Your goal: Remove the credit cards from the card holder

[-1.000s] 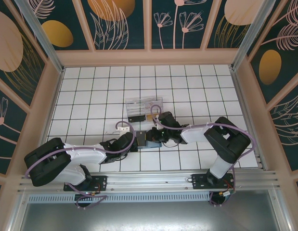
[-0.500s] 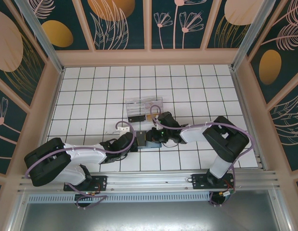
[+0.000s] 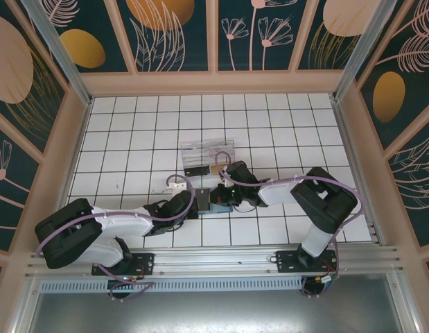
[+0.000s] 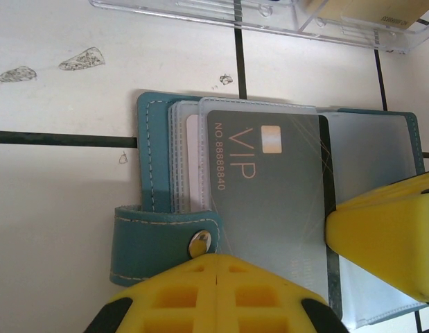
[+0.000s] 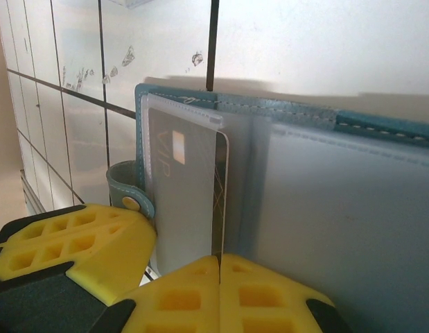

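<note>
The white tiled table (image 3: 131, 125) takes up the middle of the overhead view; the left arm (image 3: 110, 225) lies low along its near side and reaches to the right; the right arm (image 3: 318, 201) bends in from the other side, so both wrists meet near the table's centre; just beyond them sits a clear plastic compartment box (image 3: 206, 154) with a dark item and a tan item inside.

The card holder (image 4: 153, 152) lies open and flat on the tiles between the two wrists, just on the near side of the box; its cover is teal with pale stitching, and frosted plastic sleeves fan out inside.

The left gripper (image 4: 217, 267) has its yellow fingers pressed together, the tips down at the holder's near edge beside the strap; nothing shows between them.

The right gripper (image 5: 220, 267) is also closed, finger against finger; its tips meet right at the lower edge of the card, and whether they pinch that edge cannot be told.

A grey card (image 4: 269, 208) marked VIP, with a small copper chip, lies on top of the sleeve stack, a dark stripe along one edge; the closure strap (image 4: 159, 239) curls out from the cover's side; a small metal snap (image 4: 199, 241) sits at its end.
</note>
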Tool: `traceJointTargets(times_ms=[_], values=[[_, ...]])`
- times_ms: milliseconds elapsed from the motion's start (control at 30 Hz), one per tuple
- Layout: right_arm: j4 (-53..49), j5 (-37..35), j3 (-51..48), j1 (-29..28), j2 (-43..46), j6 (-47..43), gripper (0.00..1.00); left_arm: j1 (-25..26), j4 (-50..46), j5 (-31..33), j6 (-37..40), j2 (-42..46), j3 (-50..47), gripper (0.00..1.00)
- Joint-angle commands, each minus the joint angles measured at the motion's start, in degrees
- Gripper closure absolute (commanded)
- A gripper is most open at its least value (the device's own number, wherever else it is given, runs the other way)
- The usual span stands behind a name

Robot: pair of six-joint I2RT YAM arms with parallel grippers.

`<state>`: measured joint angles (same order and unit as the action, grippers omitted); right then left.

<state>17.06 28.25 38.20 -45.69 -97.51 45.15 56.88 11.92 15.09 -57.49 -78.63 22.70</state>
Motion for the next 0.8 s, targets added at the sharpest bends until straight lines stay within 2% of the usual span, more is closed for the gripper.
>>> traceJointTargets(times_ms=[0, 100, 167, 500, 767], values=[[0.0, 0.4, -0.6, 0.6, 0.7, -0.7, 1.00, -0.4, -4.5, 0.8, -0.5, 1.2, 0.2, 0.76], [0.0, 0.4, -1.2, 1.0, 1.3, -0.7, 1.00, -0.4, -4.6, 1.1, -0.4, 2.6, 0.0, 0.67], [-0.1, 0.3, -1.7, 1.3, 1.6, -0.8, 1.00, -0.4, -5.0, 1.3, -0.4, 2.9, 0.1, 0.68], [-1.3, 0.0, -3.2, 2.7, 3.7, -1.5, 1.00, -0.4, -4.2, 0.8, -0.4, 1.5, 0.1, 0.78], [-1.6, 0.0, -5.5, 4.1, 5.9, -1.8, 1.00, -0.4, -4.0, 0.8, -0.4, 1.2, 0.0, 0.83]])
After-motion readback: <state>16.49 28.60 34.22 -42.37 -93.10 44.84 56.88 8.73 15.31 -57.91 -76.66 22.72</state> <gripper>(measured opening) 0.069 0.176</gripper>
